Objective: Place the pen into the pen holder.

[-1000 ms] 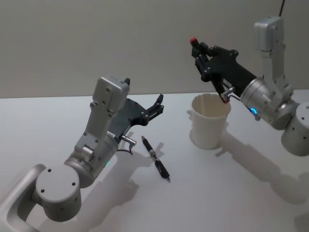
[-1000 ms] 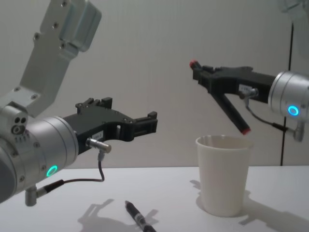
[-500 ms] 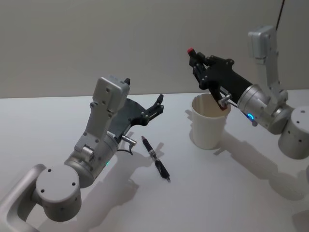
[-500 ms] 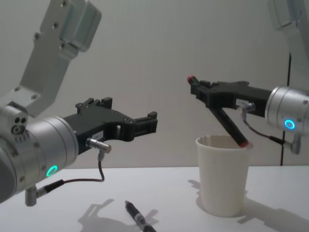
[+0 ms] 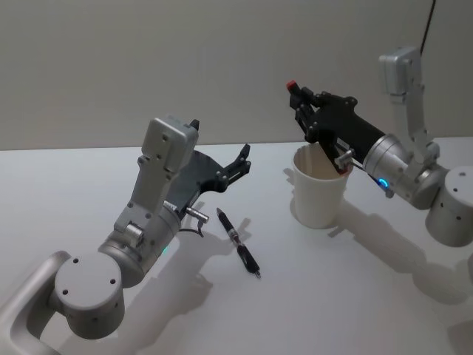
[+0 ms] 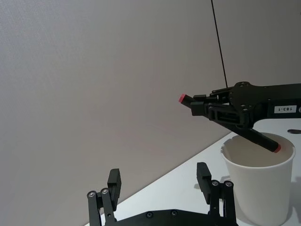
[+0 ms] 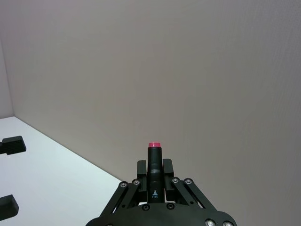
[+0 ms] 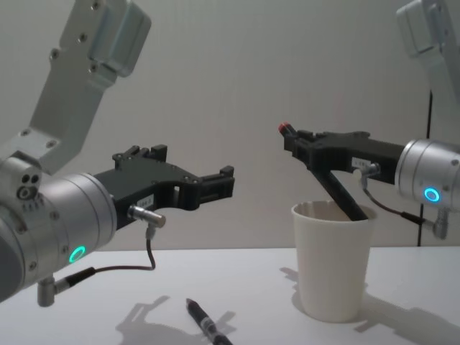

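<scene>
My right gripper (image 5: 304, 103) (image 8: 298, 140) is shut on a black pen (image 8: 338, 192) (image 6: 258, 139) with red ends, held tilted over the pen holder (image 5: 319, 200) (image 8: 333, 273), a white paper cup. The pen's lower end dips past the cup's rim; its red top (image 7: 154, 145) sticks out above the fingers. A second black pen (image 5: 238, 242) (image 8: 205, 323) lies flat on the table to the cup's left. My left gripper (image 5: 246, 158) (image 8: 226, 183) (image 6: 159, 178) hovers open above the table beside that lying pen, holding nothing.
The white table (image 5: 355, 296) runs up to a plain grey wall. A thin black cable (image 6: 218, 42) hangs down behind the right arm. Free surface lies in front of the cup and the lying pen.
My right gripper has come down and slightly left, lowering the held pen's lower end from above the rim into the cup. The left arm and the lying pen have stayed put.
</scene>
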Controlling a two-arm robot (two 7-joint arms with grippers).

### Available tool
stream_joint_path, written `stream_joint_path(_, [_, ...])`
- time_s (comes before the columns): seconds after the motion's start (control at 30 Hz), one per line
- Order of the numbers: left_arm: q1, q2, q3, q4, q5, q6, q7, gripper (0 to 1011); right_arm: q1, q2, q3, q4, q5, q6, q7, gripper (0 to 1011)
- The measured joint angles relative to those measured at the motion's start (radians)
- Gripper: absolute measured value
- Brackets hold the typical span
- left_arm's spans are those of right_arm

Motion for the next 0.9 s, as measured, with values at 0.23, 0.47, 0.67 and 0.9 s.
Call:
stream_joint_path(0.23, [0.0,0.0,0.0,0.0,0.0,0.0,0.0,1001,0.001,-0.001,0.0,0.006,0.002,-0.001,0.003,191])
stream_joint_path(0.47, [0.0,0.0,0.0,0.0,0.0,0.0,0.0,1001,0.001,-0.001,0.0,0.009,0.003,-0.002,0.005,254])
stream_joint_path(0.67, [0.0,0.0,0.0,0.0,0.0,0.0,0.0,1001,0.002,-0.001,0.0,0.011,0.003,-0.002,0.006,437])
stream_joint_path(0.9, [0.0,0.0,0.0,0.0,0.0,0.0,0.0,1001,0.002,-0.001,0.0,0.012,0.004,-0.002,0.006,664])
